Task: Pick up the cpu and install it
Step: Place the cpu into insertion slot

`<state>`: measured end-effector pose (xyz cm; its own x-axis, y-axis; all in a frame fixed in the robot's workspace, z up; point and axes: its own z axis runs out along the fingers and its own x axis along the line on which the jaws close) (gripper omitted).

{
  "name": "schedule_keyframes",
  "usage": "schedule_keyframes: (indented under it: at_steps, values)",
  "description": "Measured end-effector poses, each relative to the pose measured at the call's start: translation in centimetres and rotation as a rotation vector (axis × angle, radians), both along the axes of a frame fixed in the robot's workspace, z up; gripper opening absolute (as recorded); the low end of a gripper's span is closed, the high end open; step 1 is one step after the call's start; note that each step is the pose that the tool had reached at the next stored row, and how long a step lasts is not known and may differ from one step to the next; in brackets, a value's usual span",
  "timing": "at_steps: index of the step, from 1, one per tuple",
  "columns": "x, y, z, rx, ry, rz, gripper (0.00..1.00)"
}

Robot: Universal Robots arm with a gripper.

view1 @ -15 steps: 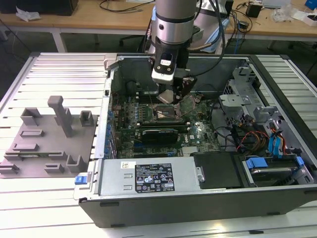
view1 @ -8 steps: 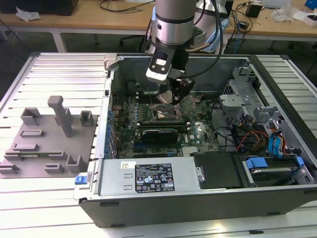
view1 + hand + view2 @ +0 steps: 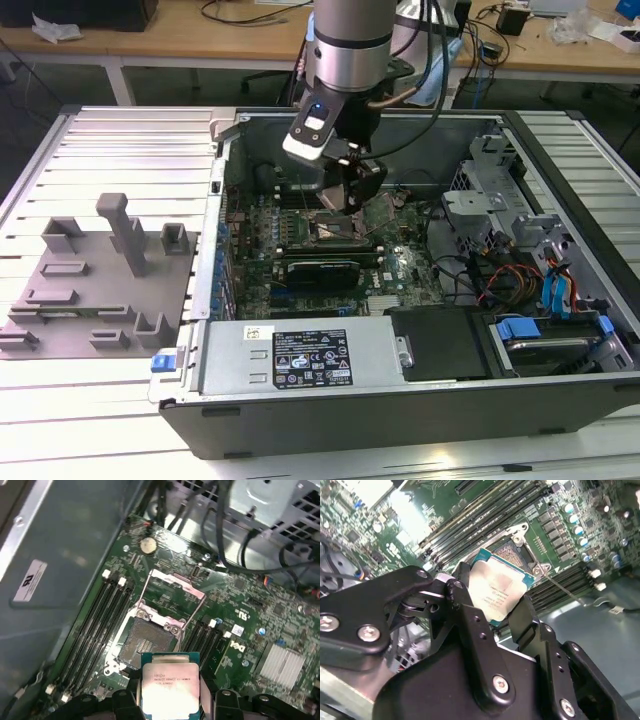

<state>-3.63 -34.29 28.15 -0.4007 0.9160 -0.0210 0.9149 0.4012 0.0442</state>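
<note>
Thin square silvery-topped cpu (image 3: 170,685) pinched between the black gripper's (image 3: 350,200) fingers, just above the open dark metal-framed socket (image 3: 145,642).
It's best held level and squared to the frame.

On the counter (image 3: 90,430), the tray (image 3: 105,285) lies to the exterior view's left of the open computer case (image 3: 420,415). The board (image 3: 400,265) lies inside the case. The claw (image 3: 352,203) hangs just above its socket (image 3: 335,232), clamping the cpu (image 3: 170,687) over the socket.
</note>
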Motion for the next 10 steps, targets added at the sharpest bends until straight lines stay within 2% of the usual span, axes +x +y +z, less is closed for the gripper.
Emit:
schedule_keyframes:
  at_steps: [4, 6, 10]
  values:
    - [0.00, 0.00, -0.07, 0.0001, 0.0000, -0.080, 0.55]
    - [0.00, 0.00, -0.14, 0.0001, 0.0000, -0.150, 0.55]
    - [0.00, 0.00, -0.25, 0.0000, 0.0000, -0.251, 0.55]
